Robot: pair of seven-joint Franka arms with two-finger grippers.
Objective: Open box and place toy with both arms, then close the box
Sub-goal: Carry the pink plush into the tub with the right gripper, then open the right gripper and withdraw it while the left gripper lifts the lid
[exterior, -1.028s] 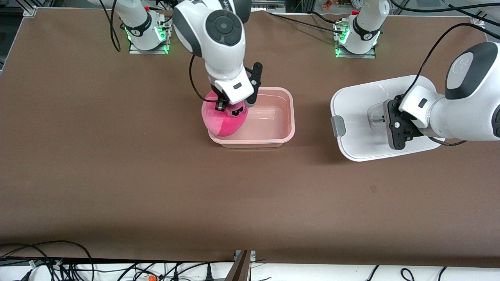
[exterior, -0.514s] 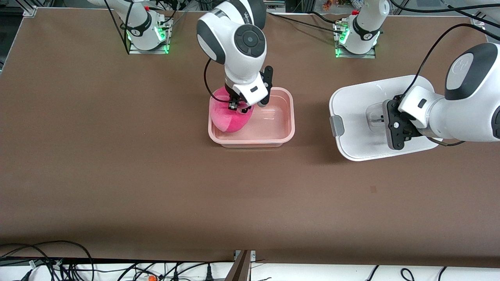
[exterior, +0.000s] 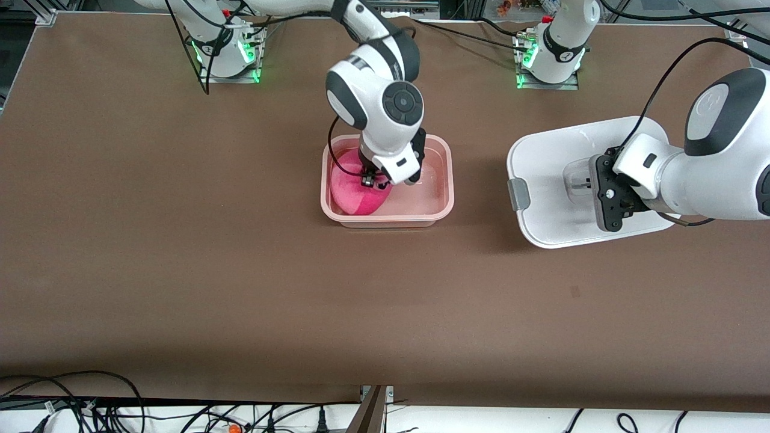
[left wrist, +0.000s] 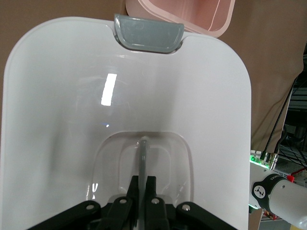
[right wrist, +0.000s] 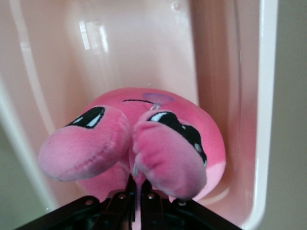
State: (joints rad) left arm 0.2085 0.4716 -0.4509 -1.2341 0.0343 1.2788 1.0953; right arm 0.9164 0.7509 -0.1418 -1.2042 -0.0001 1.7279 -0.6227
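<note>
Two arms are working over the brown surface (exterior: 180, 252); the right tool (exterior: 385, 178) is reaching down into the open pink box (exterior: 446, 180), fingers pressed together, pinching the toy (right wrist: 144, 143); the toy is sitting inside the box at the end toward the right arm; the left tool (left wrist: 142, 199) is pinching the centre handle (left wrist: 143, 155) of the white lid (exterior: 553, 150), which is held in the air beside the box, toward the left arm's end
</note>
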